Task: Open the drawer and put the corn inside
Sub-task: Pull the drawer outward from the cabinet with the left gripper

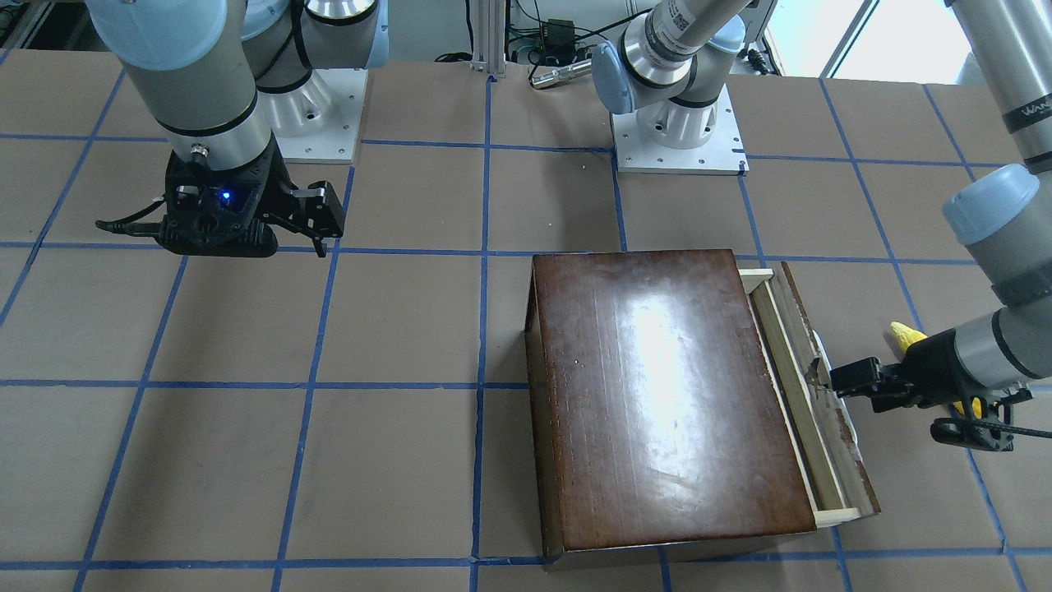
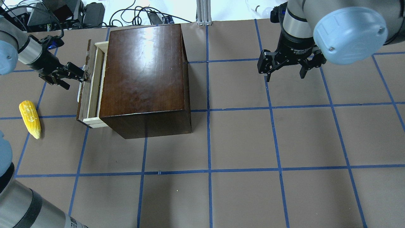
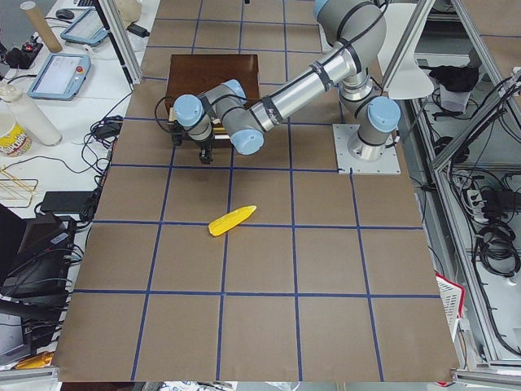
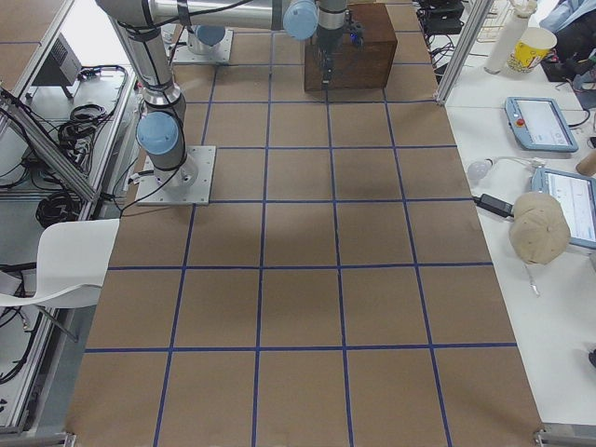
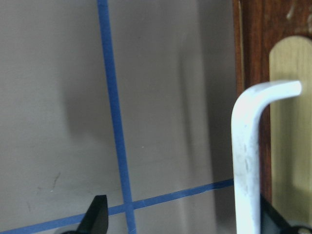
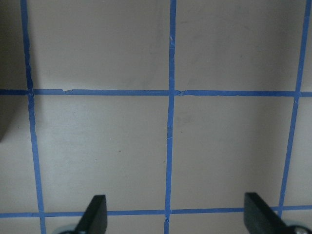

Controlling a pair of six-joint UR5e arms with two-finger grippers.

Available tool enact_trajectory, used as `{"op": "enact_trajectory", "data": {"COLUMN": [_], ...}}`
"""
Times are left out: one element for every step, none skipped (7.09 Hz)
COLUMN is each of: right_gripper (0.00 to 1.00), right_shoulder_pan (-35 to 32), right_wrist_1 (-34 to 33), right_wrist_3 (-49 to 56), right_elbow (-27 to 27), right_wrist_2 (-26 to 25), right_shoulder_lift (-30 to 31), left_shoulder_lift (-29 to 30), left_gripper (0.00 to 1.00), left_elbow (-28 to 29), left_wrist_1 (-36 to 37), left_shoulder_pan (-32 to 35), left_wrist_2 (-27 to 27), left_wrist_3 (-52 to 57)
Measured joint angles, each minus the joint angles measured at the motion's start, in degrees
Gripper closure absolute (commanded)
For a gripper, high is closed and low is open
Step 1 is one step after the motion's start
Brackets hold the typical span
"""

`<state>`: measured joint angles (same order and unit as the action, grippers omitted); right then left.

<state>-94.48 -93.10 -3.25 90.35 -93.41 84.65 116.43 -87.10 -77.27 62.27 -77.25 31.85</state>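
Observation:
The glossy dark brown box stands at the table's left, at the right in the front view. Its drawer is pulled out a little, showing a strip of pale wood. My left gripper is open at the drawer's front panel, one finger beside the white handle, which stands between the jaws in the left wrist view. The yellow corn lies on the table left of the drawer, apart from it. My right gripper is open and empty above bare table.
The table is brown paper with a blue tape grid. The arm bases stand at the robot's edge. Cables and gear lie beyond the far edge behind the box. Tablets and cups sit on a side bench.

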Motion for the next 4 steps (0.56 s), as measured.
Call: {"op": "enact_trajectory", "data": {"right_gripper": [0.0, 0.0, 0.0, 0.0], "right_shoulder_pan": [0.0, 0.0, 0.0, 0.0], "right_wrist_1": [0.0, 0.0, 0.0, 0.0], "right_wrist_3": [0.0, 0.0, 0.0, 0.0], "right_elbow": [0.0, 0.0, 0.0, 0.0], "right_wrist_2": [0.0, 0.1, 0.1, 0.0], "right_shoulder_lift": [0.0, 0.0, 0.0, 0.0], "left_shoulder_lift": [0.1, 0.2, 0.3, 0.3], "left_gripper": [0.0, 0.0, 0.0, 0.0], "left_elbow": [0.3, 0.5, 0.7, 0.9], "left_wrist_1": [-0.2, -0.4, -0.5, -0.6], "left_shoulder_pan": [-0.4, -0.6, -0.7, -0.7], "left_wrist_2": [-0.1, -0.1, -0.2, -0.2], "left_wrist_3": [0.5, 1.0, 1.3, 1.5]}}
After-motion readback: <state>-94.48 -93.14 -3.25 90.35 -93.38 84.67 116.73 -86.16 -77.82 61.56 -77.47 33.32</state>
